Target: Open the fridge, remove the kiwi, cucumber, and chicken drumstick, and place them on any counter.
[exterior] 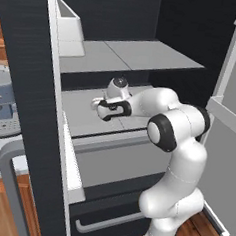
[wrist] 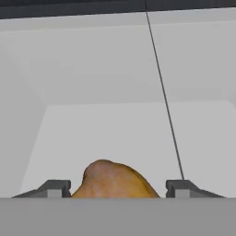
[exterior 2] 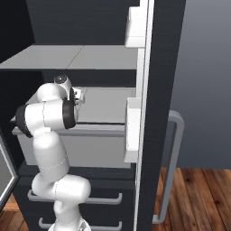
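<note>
Drumstick: the chicken drumstick (wrist: 114,179) lies on the fridge (exterior: 22,82) shelf, right between the fingertips
Gripper: the gripper (wrist: 117,189) stands partly open, straddling it, no visible pinch
Tip: close squarely on the thick part, lift before pulling back
Arm: elbow bent, forearm reaching level into the open fridge

Fridge (exterior: 32,83) doors open, orange-brown chicken drumstick (wrist: 113,182) lying on its pale grey shelf
</note>
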Robot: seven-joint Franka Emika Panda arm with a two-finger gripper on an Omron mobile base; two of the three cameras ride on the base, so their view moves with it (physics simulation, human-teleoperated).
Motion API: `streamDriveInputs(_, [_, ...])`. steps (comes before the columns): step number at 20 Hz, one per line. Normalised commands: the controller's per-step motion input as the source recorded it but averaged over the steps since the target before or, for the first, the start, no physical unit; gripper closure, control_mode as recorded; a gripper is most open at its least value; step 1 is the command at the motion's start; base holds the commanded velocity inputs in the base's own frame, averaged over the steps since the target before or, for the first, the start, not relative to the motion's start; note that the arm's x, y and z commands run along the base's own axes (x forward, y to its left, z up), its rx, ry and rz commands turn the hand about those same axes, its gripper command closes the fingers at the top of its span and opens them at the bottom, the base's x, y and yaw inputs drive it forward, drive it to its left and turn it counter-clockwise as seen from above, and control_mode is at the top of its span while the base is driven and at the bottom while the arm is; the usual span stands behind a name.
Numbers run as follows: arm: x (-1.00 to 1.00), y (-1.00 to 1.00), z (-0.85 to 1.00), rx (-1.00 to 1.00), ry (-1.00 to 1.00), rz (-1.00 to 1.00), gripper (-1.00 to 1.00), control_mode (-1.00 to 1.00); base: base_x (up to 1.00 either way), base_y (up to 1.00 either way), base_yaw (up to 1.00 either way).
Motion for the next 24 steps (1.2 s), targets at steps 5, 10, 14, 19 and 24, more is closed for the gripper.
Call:
streamDriveInputs(5, [-0.86, -0.01, -0.39, 0.00, -0.05, -0.07, 1.00, -1.00, 0.00, 0.00, 0.00])
streamDriveInputs(10, [-0.96, -0.08, -0.36, 0.00, -0.06, -0.10, 1.00, -1.00, 0.00, 0.00, 0.00])
streamDriveInputs(14, [-1.00, -0.12, 0.15, 0.00, -0.22, -0.08, 1.00, -1.00, 0.00, 0.00, 0.00])
streamDriveInputs(19, [-1.00, -0.16, 0.96, 0.06, -0.12, -0.07, 1.00, -1.00, 0.00, 0.00, 0.00])
streamDriveInputs(24, [-1.00, -0.16, 1.00, 0.08, 0.01, -0.05, 1.00, -1.00, 0.00, 0.00, 0.00])
